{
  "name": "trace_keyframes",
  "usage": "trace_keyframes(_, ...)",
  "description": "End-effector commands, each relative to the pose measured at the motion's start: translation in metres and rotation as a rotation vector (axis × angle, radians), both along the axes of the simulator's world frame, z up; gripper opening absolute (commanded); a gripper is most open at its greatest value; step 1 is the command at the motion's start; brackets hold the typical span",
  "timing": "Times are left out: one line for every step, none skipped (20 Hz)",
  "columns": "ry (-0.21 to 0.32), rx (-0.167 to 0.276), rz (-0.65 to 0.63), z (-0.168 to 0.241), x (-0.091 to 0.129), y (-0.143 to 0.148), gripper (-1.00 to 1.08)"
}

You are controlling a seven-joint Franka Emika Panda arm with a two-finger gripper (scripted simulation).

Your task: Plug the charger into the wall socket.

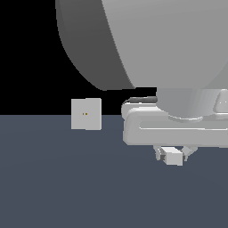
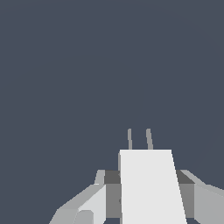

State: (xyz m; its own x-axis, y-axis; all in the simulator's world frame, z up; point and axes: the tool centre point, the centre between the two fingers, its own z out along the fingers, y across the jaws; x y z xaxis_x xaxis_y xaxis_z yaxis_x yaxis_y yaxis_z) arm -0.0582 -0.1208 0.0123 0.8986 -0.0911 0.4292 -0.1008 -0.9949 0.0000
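Observation:
The wall socket (image 1: 86, 114) is an upright off-white square block with two tiny orange dots on its face, hanging at the exterior view's left above the grey floor. The charger (image 1: 173, 156) is a small off-white block held under the arm's hand at the exterior view's right, above the floor. My gripper (image 1: 172, 154) is shut on it, a finger on each side. In the wrist view the charger (image 2: 151, 188) fills the space between the fingers (image 2: 98, 199), and two thin grey prongs (image 2: 139, 139) stick out from its far end. The socket lies outside the wrist view.
The arm's large grey body (image 1: 147, 40) covers the upper part of the exterior view. The dark blue-grey floor (image 1: 58, 178) stretches between the socket and the gripper.

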Motion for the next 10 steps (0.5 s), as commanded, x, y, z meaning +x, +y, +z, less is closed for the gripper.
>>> trace_keyframes(0.0, 0.0, 0.0, 0.0, 0.0, 0.0, -1.0)
trace_keyframes(0.0, 0.0, 0.0, 0.0, 0.0, 0.0, -1.0)
trace_keyframes(0.0, 0.0, 0.0, 0.0, 0.0, 0.001, -1.0)
trace_keyframes(0.0, 0.0, -0.001, 0.001, 0.0, 0.001, -1.0)
trace_keyframes(0.0, 0.0, -0.002, 0.001, 0.0, 0.003, -1.0)
trace_keyframes(0.0, 0.0, -0.003, 0.002, 0.001, 0.004, -1.0)
trace_keyframes(0.0, 0.0, -0.004, 0.002, 0.001, 0.006, -1.0)
trace_keyframes(-0.001, 0.0, -0.005, 0.003, 0.001, 0.008, -1.0)
trace_keyframes(-0.001, 0.0, -0.006, 0.004, 0.002, 0.011, -1.0)
trace_keyframes(-0.001, 0.0, -0.008, 0.005, 0.002, 0.014, -1.0)
